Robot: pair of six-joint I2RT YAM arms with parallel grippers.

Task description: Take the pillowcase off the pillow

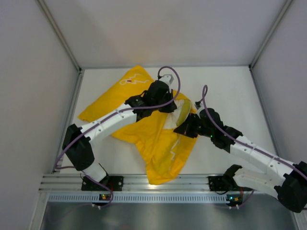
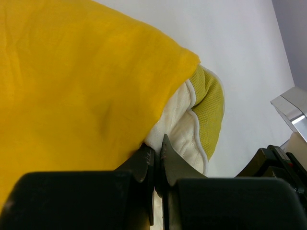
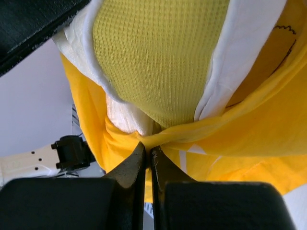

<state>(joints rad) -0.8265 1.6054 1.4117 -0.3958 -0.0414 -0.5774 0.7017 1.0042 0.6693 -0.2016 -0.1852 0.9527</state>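
Pillowcase [image 1: 158, 143] hem is pinched between the closed jaws of the right gripper [image 3: 146, 152], with the bared end of the pillow [image 3: 158, 62] directly ahead of its fingertips. The left gripper [image 2: 156, 155] is closed tight where hem and cushion meet, though which is held cannot be told. Only that end has been uncovered; the rest is judged to be inside, yet to be drawn out.

pillow [image 1: 183, 113] mostly hidden — by pillowcase [image 1: 158, 143], left arm [image 1: 115, 118]

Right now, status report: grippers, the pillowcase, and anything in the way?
Left gripper shut at the pillow's exposed end. Right gripper shut on the pillowcase edge. Pillow end poking out, rest covered. Nothing seen blocking.
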